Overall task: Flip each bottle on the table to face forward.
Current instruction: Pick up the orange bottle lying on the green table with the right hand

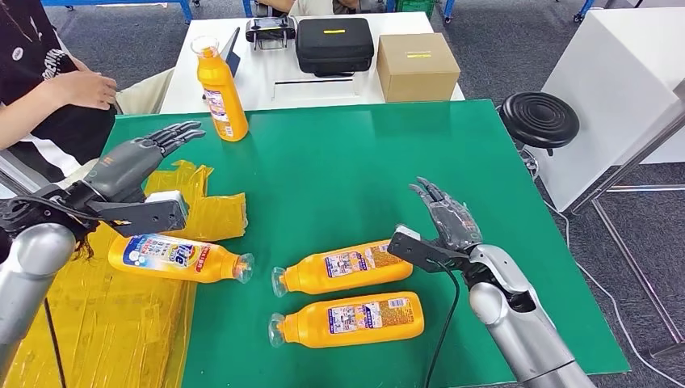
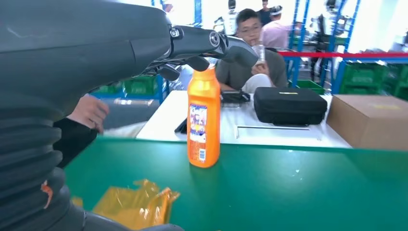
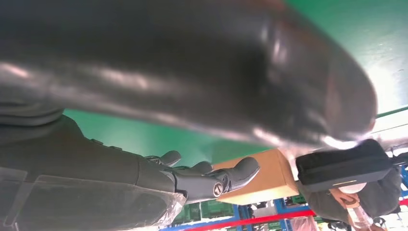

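One orange bottle (image 1: pixel 220 90) stands upright at the far left of the green table (image 1: pixel 363 153); it is also the orange bottle (image 2: pixel 204 120) in the left wrist view. Three more lie on their sides near the front: a bottle (image 1: pixel 174 257) on the yellow plastic, a middle bottle (image 1: pixel 347 268) and a front bottle (image 1: pixel 351 318). My left hand (image 1: pixel 133 166) hovers open, fingers stretched toward the standing bottle, holding nothing. Right of the lying bottles, my right hand (image 1: pixel 448 218) is open well above the table, close to the middle bottle's base.
Crumpled yellow plastic (image 1: pixel 105 315) covers the table's front left. A person's arm (image 1: pixel 56 97) reaches in at the far left. Behind the table a white desk holds a black case (image 1: pixel 334 44) and a cardboard box (image 1: pixel 417 66). A black stool (image 1: pixel 539 120) stands at the right.
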`<state>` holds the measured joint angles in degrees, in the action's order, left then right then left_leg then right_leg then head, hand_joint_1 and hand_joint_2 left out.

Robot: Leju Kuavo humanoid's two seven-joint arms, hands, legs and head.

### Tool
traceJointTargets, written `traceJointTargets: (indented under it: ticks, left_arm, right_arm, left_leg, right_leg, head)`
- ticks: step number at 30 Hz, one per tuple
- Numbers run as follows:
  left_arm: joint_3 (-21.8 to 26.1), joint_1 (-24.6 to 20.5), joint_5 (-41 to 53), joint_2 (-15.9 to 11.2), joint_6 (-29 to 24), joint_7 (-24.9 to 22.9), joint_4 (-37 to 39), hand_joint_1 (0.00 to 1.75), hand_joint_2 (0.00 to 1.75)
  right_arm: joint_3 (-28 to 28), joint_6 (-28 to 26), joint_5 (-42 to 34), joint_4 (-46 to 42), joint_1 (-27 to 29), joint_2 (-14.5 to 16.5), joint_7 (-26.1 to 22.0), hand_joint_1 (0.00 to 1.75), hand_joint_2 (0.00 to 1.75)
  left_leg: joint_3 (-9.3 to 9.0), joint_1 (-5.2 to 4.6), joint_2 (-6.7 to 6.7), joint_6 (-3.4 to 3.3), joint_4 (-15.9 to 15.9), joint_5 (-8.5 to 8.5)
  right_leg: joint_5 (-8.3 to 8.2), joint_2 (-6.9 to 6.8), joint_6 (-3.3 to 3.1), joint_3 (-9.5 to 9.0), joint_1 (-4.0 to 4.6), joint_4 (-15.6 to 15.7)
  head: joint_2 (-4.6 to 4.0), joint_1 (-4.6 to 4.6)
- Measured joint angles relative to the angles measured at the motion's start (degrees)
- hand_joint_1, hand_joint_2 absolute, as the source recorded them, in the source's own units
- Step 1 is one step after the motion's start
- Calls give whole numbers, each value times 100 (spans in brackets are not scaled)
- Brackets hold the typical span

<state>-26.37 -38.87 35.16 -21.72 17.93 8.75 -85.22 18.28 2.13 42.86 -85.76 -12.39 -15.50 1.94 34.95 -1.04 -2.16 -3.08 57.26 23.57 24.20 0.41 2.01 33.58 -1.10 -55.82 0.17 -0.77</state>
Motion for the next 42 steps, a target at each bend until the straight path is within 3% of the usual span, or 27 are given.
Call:
traceJointTargets:
  ticks: [1,5,10,16,24,31,42]
  left_arm:
    - [100,72,-58,63,-39,-26,0,0,175]
    - [503,307,-296,322,-296,-193,65,0,175]
    - [874,424,-681,608,-490,77,596,0,175]
    - [911,481,-850,895,-735,341,1332,0,175]
    - [937,571,-975,1119,-945,359,1722,0,175]
    - [1303,874,-1245,1263,-1193,396,1760,0,175]
    - [1564,1052,-1306,1314,-1214,420,1763,0,175]
  right_arm:
    - [2,39,25,-69,23,-26,22,0,0]
    - [37,465,-150,-339,100,-229,-40,0,175]
    - [105,1236,-1111,-660,248,-755,-492,0,175]
    - [406,1500,-1333,-770,134,-1040,-667,0,175]
    - [950,1510,-1240,-714,-291,-1041,-627,0,175]
    - [1501,880,-665,-487,-616,-817,-577,0,175]
    - [1794,758,-548,-314,-685,-666,-569,0,175]
  left_leg:
    - [0,0,2,0,0,0]
    - [2,0,-4,0,0,1]
    - [6,-1,-6,0,0,1]
    - [6,-2,-2,-1,0,1]
    - [10,0,-4,0,-1,1]
    - [10,0,-6,0,-1,1]
    - [12,0,-7,0,-1,0]
  right_leg:
    - [0,3,0,1,0,0]
    - [0,2,1,5,0,2]
    - [0,0,1,5,-1,2]
    - [-2,1,1,5,-1,2]
    - [-1,1,1,5,1,-1]
    - [-1,0,1,8,1,-1]
    - [-1,-1,1,7,0,-1]
  head:
    - [0,0]
    - [0,1]
    - [0,0]
    - [1,1]
    - [0,1]
    - [0,1]
    - [0,1]
